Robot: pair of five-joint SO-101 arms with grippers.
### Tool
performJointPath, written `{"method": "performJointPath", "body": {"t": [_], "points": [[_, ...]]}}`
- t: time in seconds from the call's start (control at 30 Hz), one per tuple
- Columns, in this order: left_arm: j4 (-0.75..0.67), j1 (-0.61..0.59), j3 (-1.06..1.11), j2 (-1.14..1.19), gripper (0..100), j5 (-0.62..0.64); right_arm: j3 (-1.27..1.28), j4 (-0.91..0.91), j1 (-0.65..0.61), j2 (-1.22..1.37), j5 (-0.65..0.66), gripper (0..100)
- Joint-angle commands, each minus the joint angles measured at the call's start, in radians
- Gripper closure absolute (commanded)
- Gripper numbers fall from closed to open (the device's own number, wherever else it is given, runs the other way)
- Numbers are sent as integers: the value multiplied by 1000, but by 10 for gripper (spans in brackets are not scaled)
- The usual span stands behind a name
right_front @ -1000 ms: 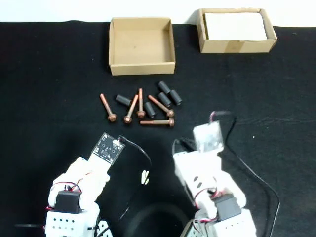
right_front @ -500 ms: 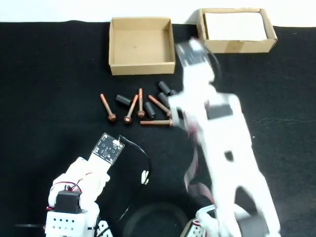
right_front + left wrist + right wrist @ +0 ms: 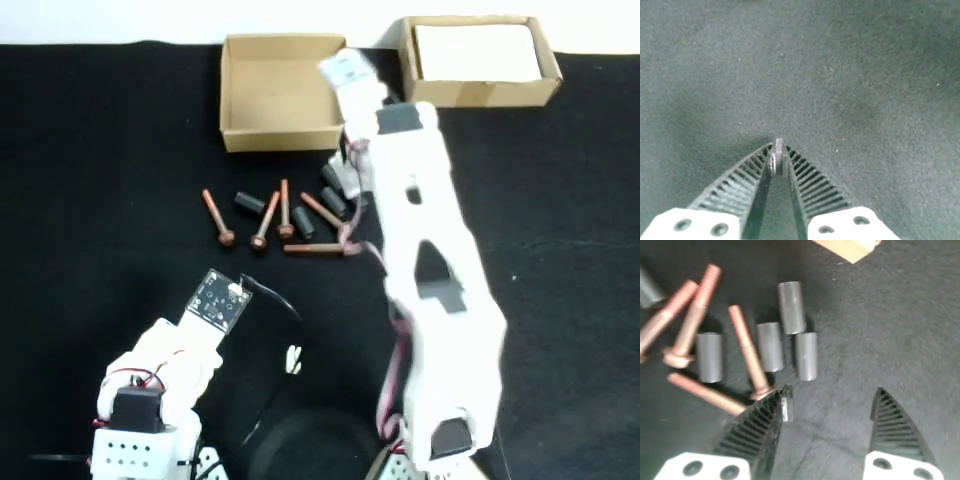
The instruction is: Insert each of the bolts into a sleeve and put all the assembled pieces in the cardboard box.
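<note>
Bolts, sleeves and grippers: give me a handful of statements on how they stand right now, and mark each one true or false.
1. The right gripper is open above the bolts and sleeves. True.
2. The left gripper holds a bolt. False: it is shut on nothing, above bare black cloth.
3. Every bolt already sits in a sleeve. False: the bolts lie bare beside loose sleeves.
4. The cardboard box stands beyond the bolts, away from the arm bases. True.

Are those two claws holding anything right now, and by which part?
Nothing. The right gripper hangs open by the sleeves; the left gripper is shut, empty.
</note>
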Motion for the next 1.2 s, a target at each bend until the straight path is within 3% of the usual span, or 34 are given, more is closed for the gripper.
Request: {"method": "performJointPath", "body": {"t": [0.0,0.07,0.27,0.67,0.93,1.17], "points": [[5,1,18,-8,991,-2,-260,59,8,166,109,742],[5,1,18,-8,991,-2,-344,68,8,252,172,742],[5,1,18,-8,991,-2,-496,22,8,400,172,742],[5,-2,18,-8,991,-2,-496,5,61,492,175,742],[5,1,18,-8,991,-2,-495,96,61,527,230,744],[5,2,18,-8,991,-2,-504,101,61,535,229,927]]}}
